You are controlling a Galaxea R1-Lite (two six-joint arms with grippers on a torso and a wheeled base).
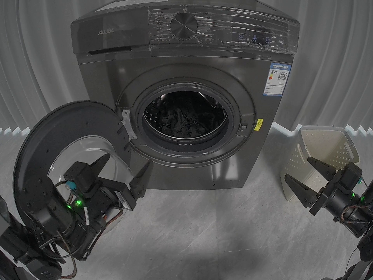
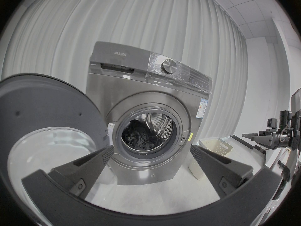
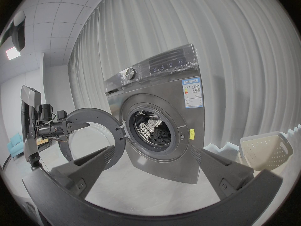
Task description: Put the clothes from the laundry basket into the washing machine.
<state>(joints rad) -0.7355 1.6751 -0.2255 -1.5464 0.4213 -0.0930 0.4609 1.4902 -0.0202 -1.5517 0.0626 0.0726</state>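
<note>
Two open grippers, nothing in either; my left gripper (image 1: pixel 127 161) hangs low in front of the swung-out door (image 1: pixel 70 125), its fingers (image 1: pixel 99 163) spread wide and empty; my right gripper (image 1: pixel 297 167) hangs just in front of the basket (image 1: pixel 334 148), spread equally wide and holding nothing. Dark clothes (image 1: pixel 182 117) lie heaped in the drum (image 1: pixel 153 111) of the washer (image 1: pixel 217 61), behind the open porthole; the basket stands on the floor (image 1: pixel 202 222) just beside the washer's right side, and what I can see of its inside is bare perforated wall; its bottom I cannot fully see. I judge the loading as good as done, pending one look into the basket; if a piece lies there, the right gripper must go down into it and close on cloth; if not, the next move is the door, and the left gripper sits nearest; it would need to get behind the door's outer edge and push it round until it shuts.
</note>
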